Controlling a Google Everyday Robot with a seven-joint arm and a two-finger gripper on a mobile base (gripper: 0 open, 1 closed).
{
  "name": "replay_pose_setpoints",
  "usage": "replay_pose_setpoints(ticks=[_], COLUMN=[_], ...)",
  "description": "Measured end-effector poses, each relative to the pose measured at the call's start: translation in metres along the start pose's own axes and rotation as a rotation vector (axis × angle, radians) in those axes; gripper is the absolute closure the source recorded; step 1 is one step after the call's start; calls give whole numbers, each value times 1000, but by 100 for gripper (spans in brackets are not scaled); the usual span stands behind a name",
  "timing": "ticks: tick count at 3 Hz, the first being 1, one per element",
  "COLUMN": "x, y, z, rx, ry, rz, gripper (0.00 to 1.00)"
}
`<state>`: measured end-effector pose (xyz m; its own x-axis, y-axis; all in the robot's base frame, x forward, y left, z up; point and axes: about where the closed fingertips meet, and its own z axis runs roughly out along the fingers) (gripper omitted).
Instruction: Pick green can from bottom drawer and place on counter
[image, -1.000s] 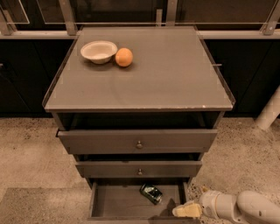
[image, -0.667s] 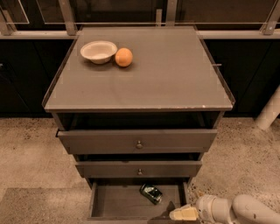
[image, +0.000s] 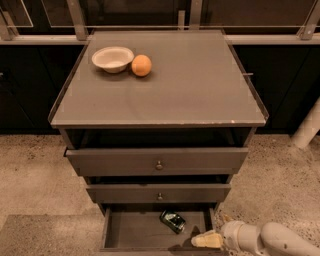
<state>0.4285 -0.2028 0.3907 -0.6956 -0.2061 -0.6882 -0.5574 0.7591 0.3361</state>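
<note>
Green can (image: 173, 221) lies on its side on the flat floor of the bottom drawer (image: 131, 234), toward the back and right of the middle, with nothing else visible in that tray. The drawer is pulled out, so the way in is open, but by my reading the pick has not happened. The end effector (image: 206, 241) hovers at the drawer's front right corner, near the can but apart from it, and whether it is released or clenched cannot be told from this view. What remains looks like nearly the whole job: reach the can, take hold, lift it clear of the two knobbed drawers above, and set it on the table (image: 195, 90), the cabinet's flat top. The top drawer (image: 125, 161) and the middle drawer (image: 125, 193) each stand slightly out, and their contents are hidden. On the table's back left a white bowl (image: 112, 58) appears empty, with an orange (image: 141, 65) just beside it.
</note>
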Motion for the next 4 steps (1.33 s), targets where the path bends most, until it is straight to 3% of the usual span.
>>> replay_pose_setpoints(ticks=[2, 3, 4], x=[13, 18, 29], y=[9, 10, 14], z=[113, 117, 118], rx=[-122, -128, -86], ry=[-91, -92, -71], rz=[-76, -65, -97], gripper=[0, 0, 0])
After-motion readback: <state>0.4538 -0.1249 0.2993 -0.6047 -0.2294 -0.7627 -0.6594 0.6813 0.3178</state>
